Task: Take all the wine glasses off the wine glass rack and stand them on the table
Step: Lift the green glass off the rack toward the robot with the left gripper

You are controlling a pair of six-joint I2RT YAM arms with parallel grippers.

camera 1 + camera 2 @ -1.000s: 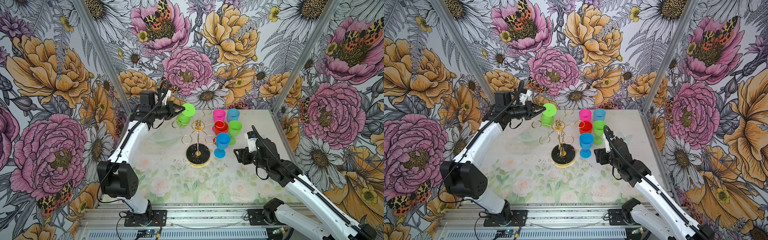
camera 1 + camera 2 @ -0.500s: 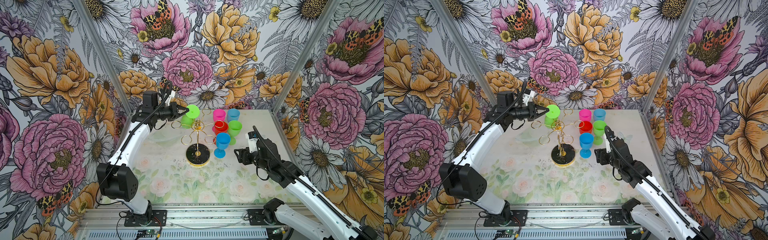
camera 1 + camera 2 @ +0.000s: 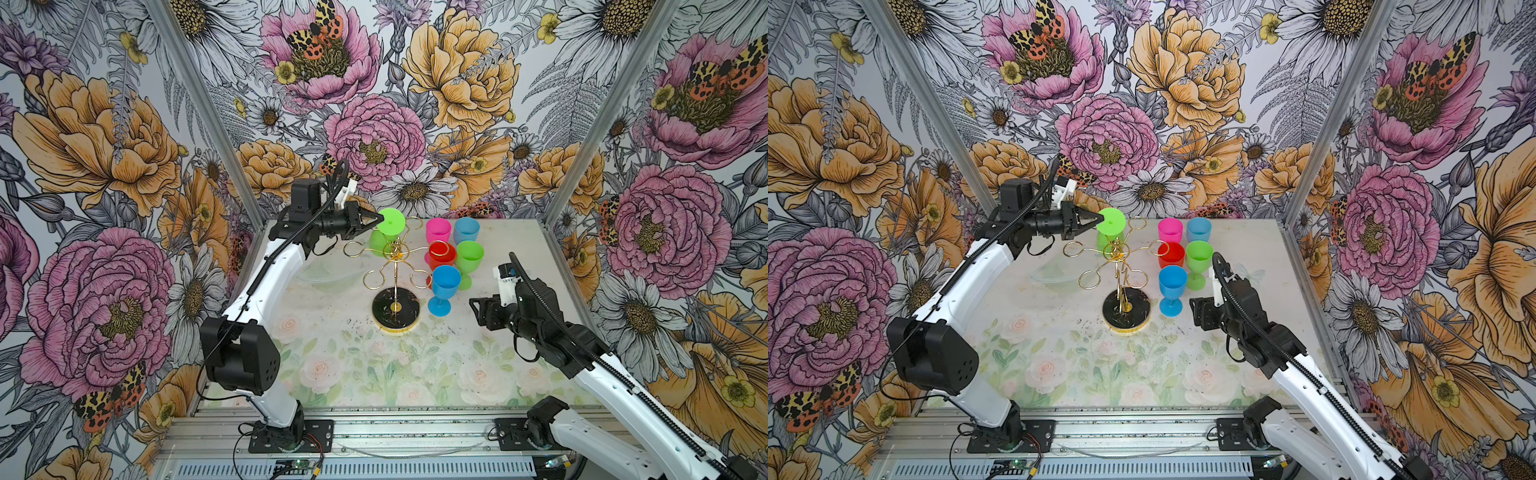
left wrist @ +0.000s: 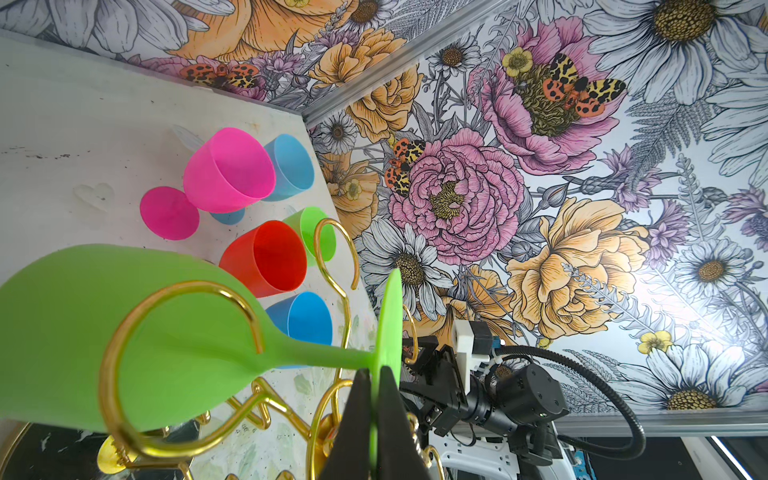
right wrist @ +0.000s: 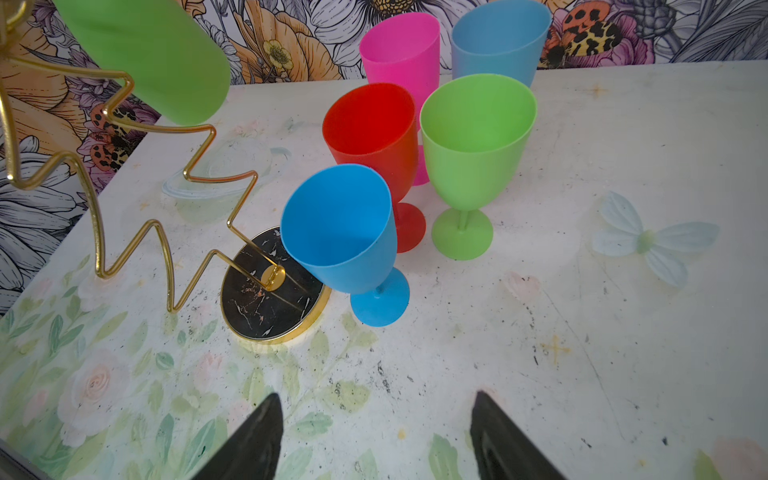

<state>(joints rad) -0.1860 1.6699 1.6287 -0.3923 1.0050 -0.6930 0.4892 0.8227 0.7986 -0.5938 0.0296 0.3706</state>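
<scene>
The gold wire wine glass rack stands mid-table on its round black marbled base. A green wine glass hangs upside down at its far left arm. A gold hook curls across the bowl near the stem. My left gripper is shut on the edge of the glass's round foot. My right gripper hovers open over the table right of the rack, holding nothing.
Several plastic glasses stand upright right of the rack: pink, light blue, red, green and blue, the blue one close to the base. Floral walls close in the table on three sides.
My left gripper has carried the green glass's foot a little to the right, toward the rack's pole. The right arm has hardly moved.
</scene>
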